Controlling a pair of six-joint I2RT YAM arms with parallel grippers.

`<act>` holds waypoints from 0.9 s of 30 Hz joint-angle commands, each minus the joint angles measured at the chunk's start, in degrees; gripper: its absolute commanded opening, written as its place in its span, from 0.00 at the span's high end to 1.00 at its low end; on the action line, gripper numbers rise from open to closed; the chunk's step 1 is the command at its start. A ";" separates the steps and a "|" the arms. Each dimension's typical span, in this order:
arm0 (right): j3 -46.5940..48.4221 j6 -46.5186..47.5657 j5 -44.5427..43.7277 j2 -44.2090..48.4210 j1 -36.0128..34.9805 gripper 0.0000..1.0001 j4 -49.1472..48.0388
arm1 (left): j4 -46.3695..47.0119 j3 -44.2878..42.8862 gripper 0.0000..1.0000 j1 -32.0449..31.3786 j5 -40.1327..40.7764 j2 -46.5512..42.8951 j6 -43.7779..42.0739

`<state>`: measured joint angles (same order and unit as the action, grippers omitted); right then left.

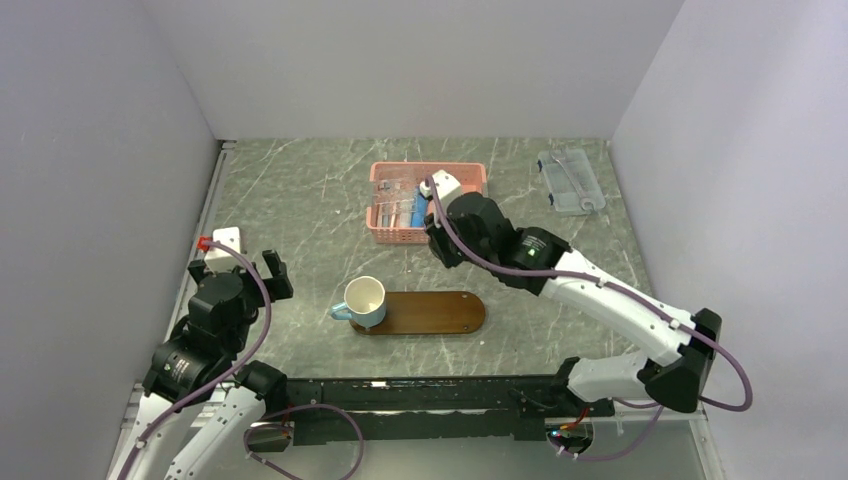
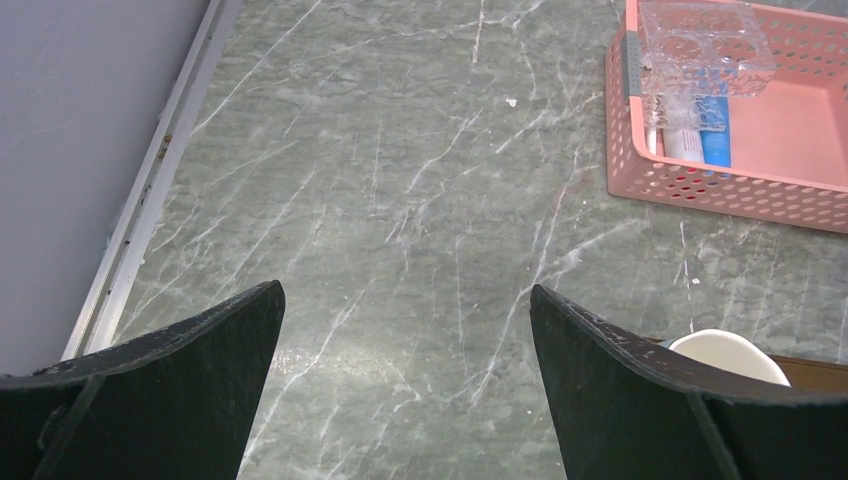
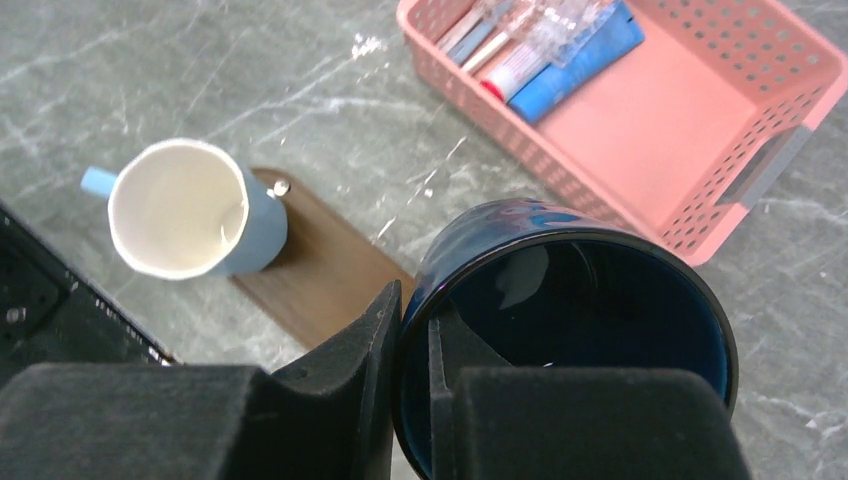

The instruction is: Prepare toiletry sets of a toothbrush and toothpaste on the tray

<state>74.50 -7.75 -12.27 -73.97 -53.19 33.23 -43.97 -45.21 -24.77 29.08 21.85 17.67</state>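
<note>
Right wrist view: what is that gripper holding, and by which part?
The right gripper pinches the dark blue mug by its rim wall, one finger inside, one outside.

Grey-green marbled table (image 1: 300, 210), on it a pink basket (image 1: 400, 238), a clear plastic box (image 1: 570, 182) and the dark wooden tray (image 1: 440, 312).

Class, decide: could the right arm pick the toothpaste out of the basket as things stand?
Probably not: its jaws are shut on the rim of a dark mug. The toothpaste lies close by in the basket, but the jaws are full.
</note>
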 commanded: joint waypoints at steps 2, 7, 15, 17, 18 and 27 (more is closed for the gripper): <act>-4.84 1.25 0.13 6.21 -3.39 1.00 0.50 | 1.58 -0.02 0.01 0.30 -0.96 1.48 -0.46; -9.34 -1.63 -2.36 8.33 -5.79 1.00 3.10 | 1.11 -0.16 0.01 0.25 -0.31 1.82 -0.10; -14.93 -11.69 -7.86 8.53 -8.16 1.00 4.50 | 1.00 -0.14 0.01 0.34 0.27 1.36 0.07; -15.84 -13.53 -9.11 8.04 -8.57 1.00 4.47 | 0.94 -0.14 0.01 0.44 0.25 1.22 0.08; -16.14 -14.50 -9.79 7.61 -8.79 1.00 4.47 | 1.00 -0.14 0.01 0.43 0.15 1.11 0.05; -17.85 -23.62 -15.09 3.55 -9.51 1.00 4.62 | 1.04 -0.14 0.01 0.45 -0.08 0.59 0.01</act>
<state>56.49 -25.91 -21.43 -69.01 -62.19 40.47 -44.03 -45.21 -24.67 28.75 23.33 17.69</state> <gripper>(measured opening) 0.144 0.992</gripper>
